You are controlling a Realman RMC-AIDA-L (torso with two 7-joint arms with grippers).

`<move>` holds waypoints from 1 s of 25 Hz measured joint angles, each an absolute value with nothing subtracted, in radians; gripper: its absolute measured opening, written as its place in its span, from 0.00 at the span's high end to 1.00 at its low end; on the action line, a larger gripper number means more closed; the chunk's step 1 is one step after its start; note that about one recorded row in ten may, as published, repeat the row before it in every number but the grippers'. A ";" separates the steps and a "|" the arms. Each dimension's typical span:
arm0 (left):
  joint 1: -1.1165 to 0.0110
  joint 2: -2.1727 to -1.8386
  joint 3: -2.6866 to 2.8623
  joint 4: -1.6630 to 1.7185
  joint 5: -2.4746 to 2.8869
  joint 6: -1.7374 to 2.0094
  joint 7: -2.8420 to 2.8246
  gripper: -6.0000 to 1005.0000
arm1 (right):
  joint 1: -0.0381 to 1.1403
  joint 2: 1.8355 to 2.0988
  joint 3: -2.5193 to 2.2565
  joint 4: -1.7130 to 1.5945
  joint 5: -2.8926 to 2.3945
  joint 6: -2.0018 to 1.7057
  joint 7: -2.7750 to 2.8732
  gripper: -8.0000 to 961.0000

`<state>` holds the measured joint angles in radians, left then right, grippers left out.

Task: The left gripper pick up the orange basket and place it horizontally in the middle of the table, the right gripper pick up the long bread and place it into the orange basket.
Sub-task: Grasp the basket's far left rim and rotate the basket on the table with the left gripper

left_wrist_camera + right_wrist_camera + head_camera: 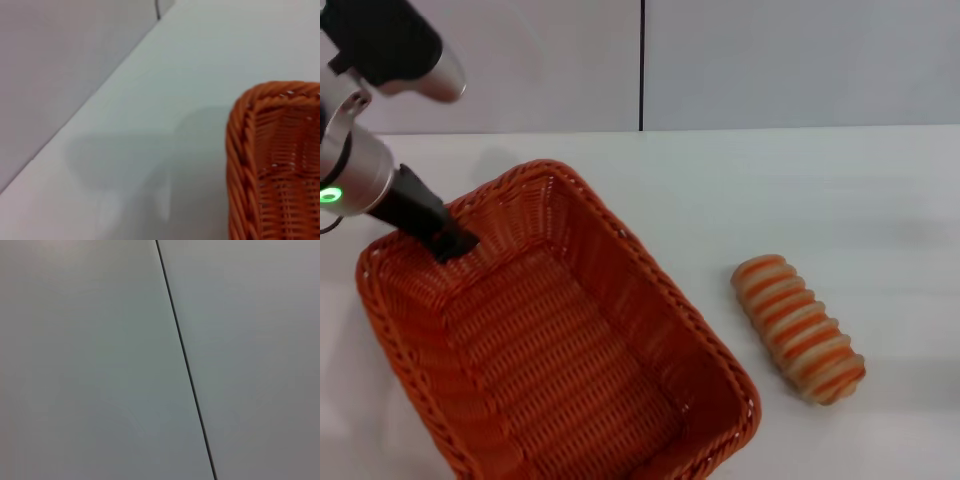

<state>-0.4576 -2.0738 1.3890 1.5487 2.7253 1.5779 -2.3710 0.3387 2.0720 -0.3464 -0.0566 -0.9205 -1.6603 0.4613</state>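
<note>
Status: the first stage is under way; the second stage has not begun.

Basket (555, 345): it rests on the white bench (800, 190) at a diagonal, one short end toward the rear wall and the other toward the near edge. It is not yet horizontal, and it sits to the robot's left of the bench centre. Its interior is empty.

Left end effector (455, 243): its dark tip sits at the basket's rear rim, at the short end nearest the wall, apparently straddling or touching the braided edge. Whether the fingers are clamped on the rim or apart cannot be told from these views. The left wrist view shows only a corner of the basket, bare bench and the rear wall beyond it.

Bread (800, 328): it lies on the bench to the right of the basket, clear of the basket wall, untouched.

Right end effector: not in view; the right wrist view shows only the wall panels.

Remaining work, as judged: secure the rim, turn and reposition the basket, release, then transfer the bread into the basket.
</note>
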 joint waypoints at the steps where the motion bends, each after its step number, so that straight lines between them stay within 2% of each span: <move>1: -0.505 -2.075 1.382 1.514 2.724 1.577 -2.472 0.75 | 0.342 2.070 -0.346 -0.089 -0.921 -1.643 0.495 0.38; 8: -0.546 -2.077 1.371 1.501 2.730 1.516 -2.708 0.80 | 0.361 2.066 -0.350 -0.244 -0.921 -1.538 0.611 0.39; 9: -0.546 -2.077 1.371 1.501 2.730 1.516 -2.708 0.80 | 0.380 2.043 -0.351 -0.247 -0.931 -1.528 0.622 0.39; 10: -0.546 -2.077 1.371 1.501 2.730 1.516 -2.708 0.80 | 0.380 2.043 -0.351 -0.247 -0.931 -1.528 0.622 0.39; 11: -0.547 -2.077 1.359 1.506 2.735 1.502 -2.750 0.80 | 0.402 2.008 -0.351 -0.227 -0.959 -1.520 0.643 0.39; 12: -0.547 -2.077 1.359 1.506 2.735 1.502 -2.750 0.80 | 0.402 2.008 -0.351 -0.227 -0.959 -1.520 0.643 0.39; 13: -0.548 -2.073 1.304 1.512 2.775 1.476 -2.852 0.80 | 0.411 1.993 -0.351 -0.217 -0.973 -1.517 0.649 0.39; 14: -0.548 -2.073 1.278 1.512 2.795 1.476 -2.867 0.80 | 0.434 1.967 -0.351 -0.202 -1.013 -1.505 0.649 0.39; 15: -0.548 -2.073 1.278 1.512 2.795 1.476 -2.867 0.80 | 0.434 1.967 -0.351 -0.202 -1.013 -1.505 0.649 0.39; 16: -0.543 -2.077 1.213 1.506 2.832 1.482 -2.878 0.80 | 0.452 1.945 -0.351 -0.187 -1.042 -1.495 0.649 0.39; 18: -0.531 -2.078 1.188 1.505 2.830 1.485 -2.879 0.80 | 0.459 1.936 -0.351 -0.181 -1.050 -1.492 0.649 0.39; 19: -0.521 -2.078 1.179 1.507 2.822 1.487 -2.879 0.80 | 0.472 1.923 -0.350 -0.168 -1.053 -1.491 0.649 0.39; 25: -0.478 -2.079 1.172 1.516 2.760 1.515 -2.882 0.81 | 0.497 1.908 -0.351 -0.148 -1.061 -1.490 0.650 0.40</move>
<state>-0.4779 -2.0789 1.1717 1.5159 2.7597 1.5148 -2.8815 0.4972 1.9084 -0.3507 -0.1475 -1.0611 -1.4902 0.6498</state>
